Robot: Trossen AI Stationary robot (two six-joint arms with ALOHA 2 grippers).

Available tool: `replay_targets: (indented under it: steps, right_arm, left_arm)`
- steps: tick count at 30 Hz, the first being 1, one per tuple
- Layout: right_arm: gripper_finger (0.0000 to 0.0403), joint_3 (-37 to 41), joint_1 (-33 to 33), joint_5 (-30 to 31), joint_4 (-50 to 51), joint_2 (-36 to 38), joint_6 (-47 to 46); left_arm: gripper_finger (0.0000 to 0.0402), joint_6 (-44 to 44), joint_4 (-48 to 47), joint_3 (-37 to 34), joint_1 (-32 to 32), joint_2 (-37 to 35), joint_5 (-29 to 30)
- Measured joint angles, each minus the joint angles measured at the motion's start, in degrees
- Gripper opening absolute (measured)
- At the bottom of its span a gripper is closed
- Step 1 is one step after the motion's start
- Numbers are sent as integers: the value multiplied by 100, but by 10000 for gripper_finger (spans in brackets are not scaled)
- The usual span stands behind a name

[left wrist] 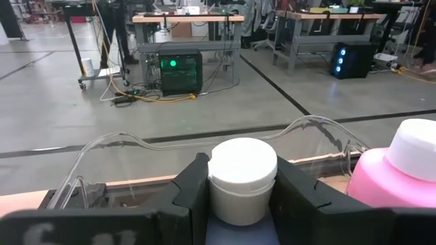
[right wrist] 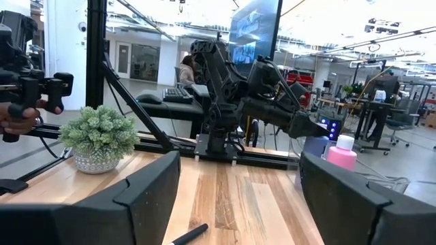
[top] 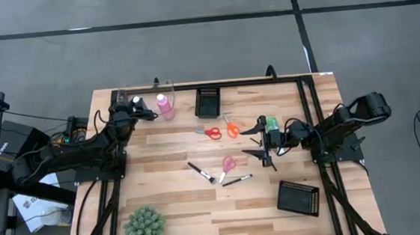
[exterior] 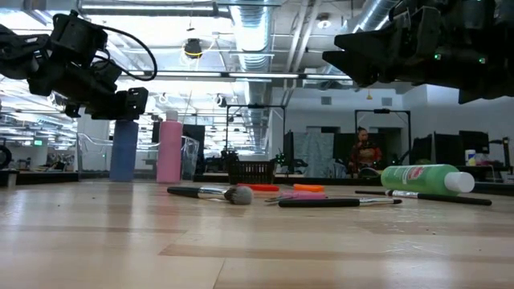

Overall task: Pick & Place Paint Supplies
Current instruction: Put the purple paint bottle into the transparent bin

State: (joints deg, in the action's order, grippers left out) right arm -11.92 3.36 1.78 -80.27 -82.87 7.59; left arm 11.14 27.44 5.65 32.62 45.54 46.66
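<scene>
The blue bottle (exterior: 124, 151) with a white cap stands beside the pink bottle (top: 164, 106) inside a clear container (left wrist: 109, 146) at the table's far left. My left gripper (left wrist: 242, 197) is at the blue bottle's cap. The green bottle (top: 271, 122) lies on its side at right. My right gripper (top: 264, 142) hovers open just on its near side, raised above the table (exterior: 401, 48). The red scissors (top: 211, 132), orange scissors (top: 231, 127), pink scissors (top: 229, 163) and two brushes (top: 201, 172) (top: 236, 180) lie flat mid-table. My left gripper holds the blue bottle by its white cap (left wrist: 242, 170), pinched between the two fingers (left wrist: 194, 194), which stand one on each side of it. The fingers come in roughly level from the table's left side. The bottle stands upright with its base down in the clear container.
One black mesh tray (top: 208, 101) sits at the far edge and another (top: 298, 197) near the right front. A spiky green plant (top: 144, 228) stands at the near left. People show in the room beyond the table (right wrist: 20, 102).
</scene>
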Motion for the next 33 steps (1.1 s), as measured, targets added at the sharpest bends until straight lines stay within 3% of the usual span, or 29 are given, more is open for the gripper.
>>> replay_targets:
  steps: [11,22,33]
  right_arm:
    - [285,0,0,0,2,0,-5]
    - [285,0,-4,2,11,0,9]
    - [285,0,-11,2,57,0,28]
  left_arm:
    - [115,-7,11,-2,-2,5,0]
    - [181,-218,200,-9,-8,7,-5]
    - [187,-232,371,-9,-16,-15,-80]
